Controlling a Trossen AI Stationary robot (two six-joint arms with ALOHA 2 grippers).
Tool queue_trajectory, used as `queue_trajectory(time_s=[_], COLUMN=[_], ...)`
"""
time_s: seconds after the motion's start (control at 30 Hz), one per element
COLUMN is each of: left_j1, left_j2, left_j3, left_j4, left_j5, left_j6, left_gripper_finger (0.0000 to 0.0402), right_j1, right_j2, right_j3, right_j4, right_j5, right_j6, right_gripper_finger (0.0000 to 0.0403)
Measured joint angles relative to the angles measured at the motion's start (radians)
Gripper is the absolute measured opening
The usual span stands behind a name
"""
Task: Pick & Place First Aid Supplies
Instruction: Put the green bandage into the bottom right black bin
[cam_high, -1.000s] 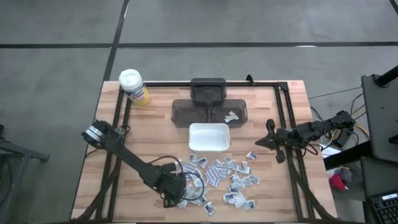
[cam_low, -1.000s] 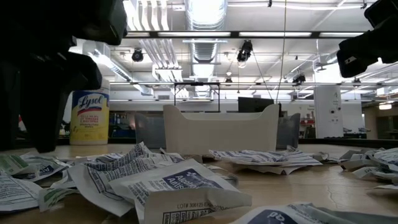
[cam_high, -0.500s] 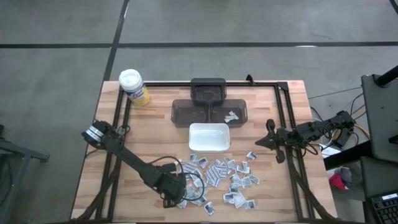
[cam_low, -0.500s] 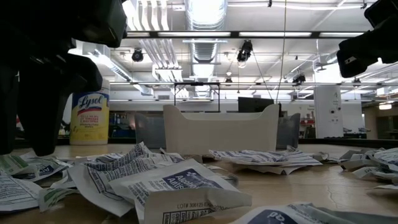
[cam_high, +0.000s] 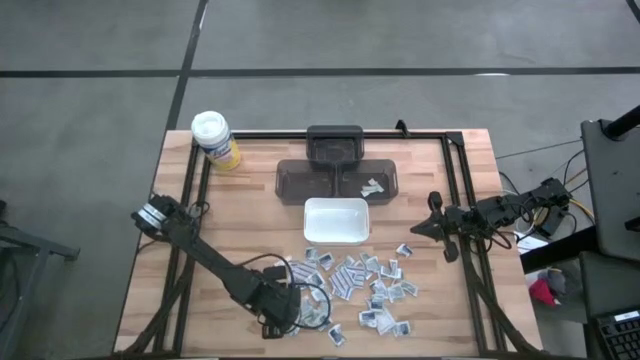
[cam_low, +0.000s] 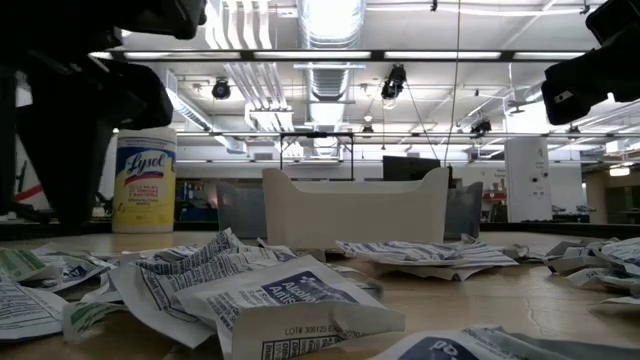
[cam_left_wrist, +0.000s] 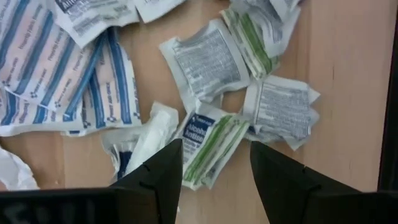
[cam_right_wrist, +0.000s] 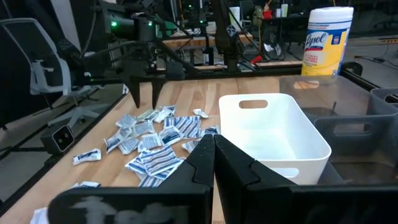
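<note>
Lower left gripper (cam_left_wrist: 214, 180), fingers spread, squarely astride green-striped packet (cam_left_wrist: 208, 144) on tabletop (cam_left_wrist: 339, 74); pinch one only. Right gripper (cam_right_wrist: 214, 148) idle, fingers pressed together.

Wooden slatted table (cam_high: 250, 215) with black frame rails, and the items resting on it
A yellow canister (cam_high: 214, 139) stands at a far corner; a dark tray (cam_high: 336, 178) and white tray (cam_high: 336, 220) sit centrally; first aid packets (cam_high: 360, 285) lie scattered along the near edge
</note>
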Motion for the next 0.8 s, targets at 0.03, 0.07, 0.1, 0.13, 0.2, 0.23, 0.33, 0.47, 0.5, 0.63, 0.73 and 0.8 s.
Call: queue_trajectory(time_s=[0.03, 0.07, 0.1, 0.13, 0.2, 0.23, 0.33, 0.47, 0.5, 0.63, 0.73, 0.8], left_j1=[-0.002, -0.003, -0.003, -0.002, -0.002, -0.002, -0.001, -0.001, -0.001, -0.001, -0.001, -0.001], left_j2=[0.0, 0.001, 0.001, 0.001, 0.001, 0.001, 0.009, 0.029, 0.031, 0.032, 0.032, 0.033], left_j3=[-0.003, -0.004, -0.004, -0.004, -0.004, -0.005, -0.006, -0.008, -0.009, -0.01, -0.012, -0.012], left_j4=[-0.003, -0.005, -0.005, -0.005, -0.004, -0.004, -0.003, -0.004, -0.004, -0.004, -0.004, -0.004], left_j5=[0.0, 0.0, 0.0, -0.001, -0.009, -0.009, -0.01, -0.01, -0.01, -0.01, -0.01, -0.011], left_j6=[0.0, 0.002, 0.004, 0.005, 0.006, 0.006, 0.012, 0.013, 0.013, 0.012, 0.012, 0.006], left_gripper_finger=[0.0181, 0.0181, 0.0181, 0.0181, 0.0181, 0.0181, 0.0181, 0.0181, 0.0181, 0.0181, 0.0181, 0.018], right_j1=[0.0, 0.0, 0.0, 0.0, 0.0, 0.0, 0.0, 0.0, 0.0, 0.0, 0.0, 0.0], right_j2=[0.0, 0.0, 0.0, 0.0, 0.0, 0.0, 0.0, 0.0, 0.0, 0.0, 0.0, 0.0], right_j3=[0.0, -0.001, -0.001, -0.002, -0.002, -0.002, -0.002, -0.002, -0.002, -0.002, -0.002, -0.002], right_j4=[0.0, 0.0, 0.0, 0.0, 0.0, 0.0, 0.0, 0.0, 0.0, 0.0, 0.0, 0.0], right_j5=[0.0, 0.0, 0.0, 0.0, 0.0, 0.0, 0.0, 0.0, 0.0, 0.0, 0.0, 0.0], right_j6=[0.0, 0.0, 0.0, 0.0, 0.0, 0.0, 0.0, 0.001, 0.001, 0.002, 0.003, 0.003], right_gripper_finger=[0.0008, 0.0008, 0.0008, 0.0008, 0.0008, 0.0008, 0.0008, 0.0008, 0.0008, 0.0008, 0.0008, 0.0008])
